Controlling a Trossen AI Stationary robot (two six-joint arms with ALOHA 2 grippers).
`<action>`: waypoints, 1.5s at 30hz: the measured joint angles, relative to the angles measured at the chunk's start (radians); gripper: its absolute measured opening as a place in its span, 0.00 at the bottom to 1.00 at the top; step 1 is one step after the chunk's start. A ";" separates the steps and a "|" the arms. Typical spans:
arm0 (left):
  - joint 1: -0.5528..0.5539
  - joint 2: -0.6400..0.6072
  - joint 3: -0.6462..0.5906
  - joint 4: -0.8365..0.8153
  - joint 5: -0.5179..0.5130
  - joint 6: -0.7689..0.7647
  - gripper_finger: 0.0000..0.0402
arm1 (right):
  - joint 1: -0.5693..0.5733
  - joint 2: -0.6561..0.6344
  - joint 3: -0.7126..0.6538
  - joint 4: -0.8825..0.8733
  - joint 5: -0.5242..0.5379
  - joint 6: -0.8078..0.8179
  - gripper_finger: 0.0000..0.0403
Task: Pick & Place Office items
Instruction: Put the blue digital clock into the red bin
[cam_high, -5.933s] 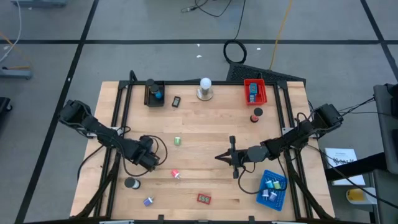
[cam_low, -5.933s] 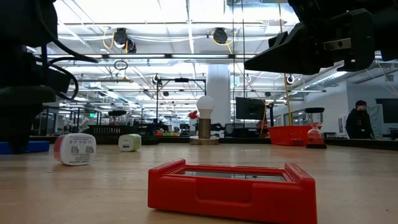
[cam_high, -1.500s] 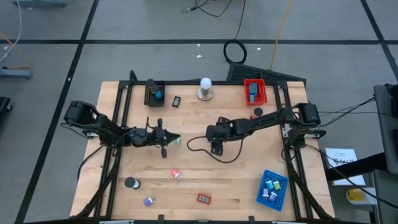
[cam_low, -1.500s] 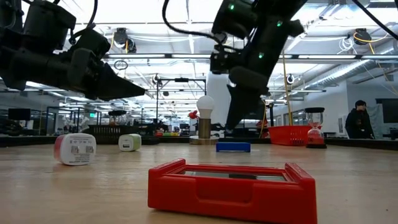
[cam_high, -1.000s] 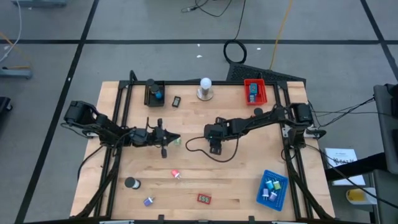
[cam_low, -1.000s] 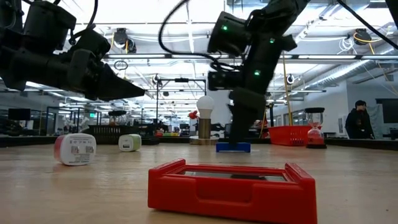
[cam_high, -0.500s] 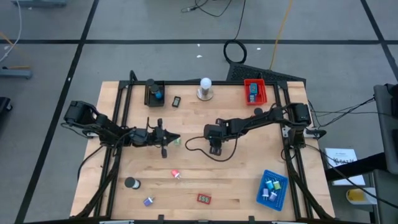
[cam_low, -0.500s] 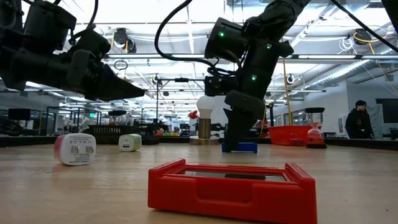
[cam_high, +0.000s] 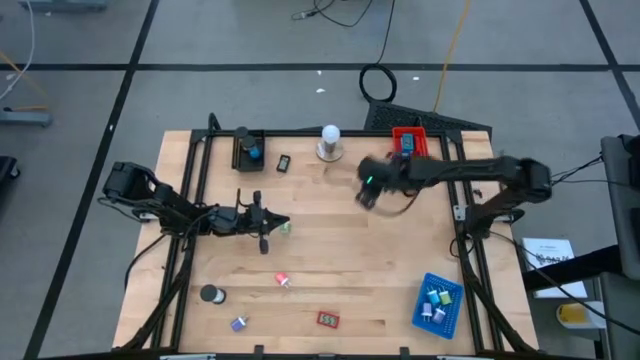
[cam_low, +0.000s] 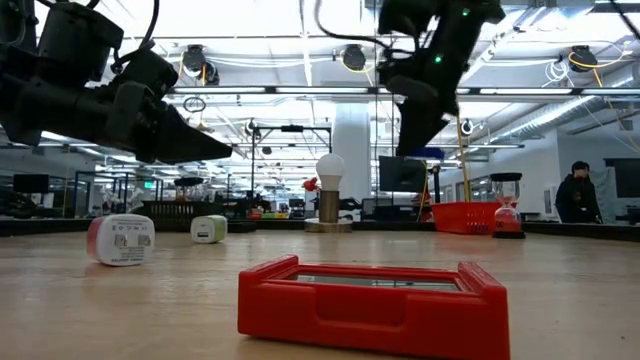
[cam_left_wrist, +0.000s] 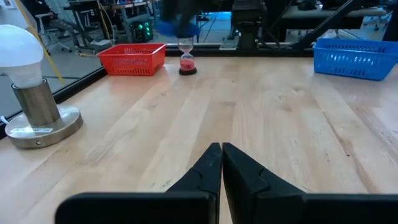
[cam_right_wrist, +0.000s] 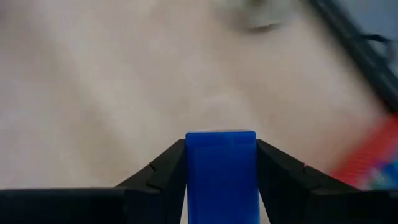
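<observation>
My right gripper is in the air over the table's far middle, shut on a small blue block, one of the office items. In the low view it hangs high above the wood, the block's blue edge below the fingers. My left gripper hovers shut at the table's left middle, pointing right, above a green block. A white-and-pink plug block, a grey roll, a purple piece and a red frame lie flat on the near part of the table. My right gripper pinches the blue block by its two opposite sides between the two fingers, near their free ends. The block's end face sticks out past the fingertips. It is lifted clear of the table.
A black tray, a white bulb on a grey base and a red tray stand along the far edge. A blue tray holding small pieces sits at the near right. An hourglass stands near the red tray.
My right gripper has shut on the blue block where it lay at the table's middle, then risen and swung toward the far edge and somewhat right. The block has left the table and hangs clear in the fingers.
</observation>
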 joint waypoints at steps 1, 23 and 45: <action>0.000 0.000 0.000 0.000 0.000 0.000 0.05 | -0.037 -0.035 -0.013 -0.004 0.018 0.016 0.38; 0.000 0.000 0.000 -0.003 -0.040 0.010 0.05 | -0.670 -0.216 -0.421 0.420 -0.066 -0.104 0.41; 0.000 0.000 0.000 -0.006 -0.043 0.004 0.05 | -0.760 -0.216 -0.604 0.646 -0.073 -0.080 0.41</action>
